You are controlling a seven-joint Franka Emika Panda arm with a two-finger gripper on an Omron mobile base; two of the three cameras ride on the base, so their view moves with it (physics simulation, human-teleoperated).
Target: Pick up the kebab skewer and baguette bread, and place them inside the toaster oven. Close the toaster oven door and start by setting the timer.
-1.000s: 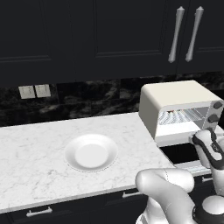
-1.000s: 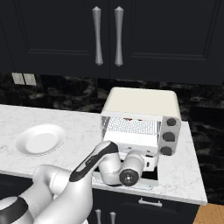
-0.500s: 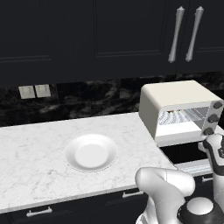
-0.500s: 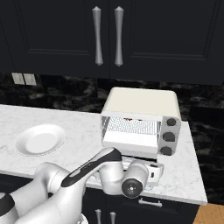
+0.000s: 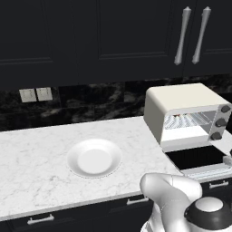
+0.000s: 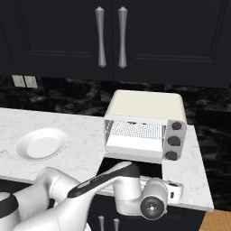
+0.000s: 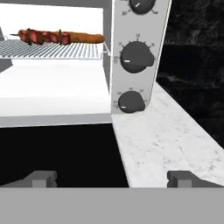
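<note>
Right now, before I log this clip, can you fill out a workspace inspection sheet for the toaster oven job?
Surface: white marble counter, bare apart from the items below.
Job's things: toaster oven at the counter's right end; toaster oven door folded down, open. Kebab skewer and baguette bread lie on the wire rack inside. Three knobs on the front panel.
Clutter: white plate, nothing on it.
Tool: gripper open, holding nothing, low in front of the open door, facing the knob panel.
Cables: nothing seen.
Surroundings: dark upper cabinets with bar handles, black stone backsplash, wall outlets.
</note>
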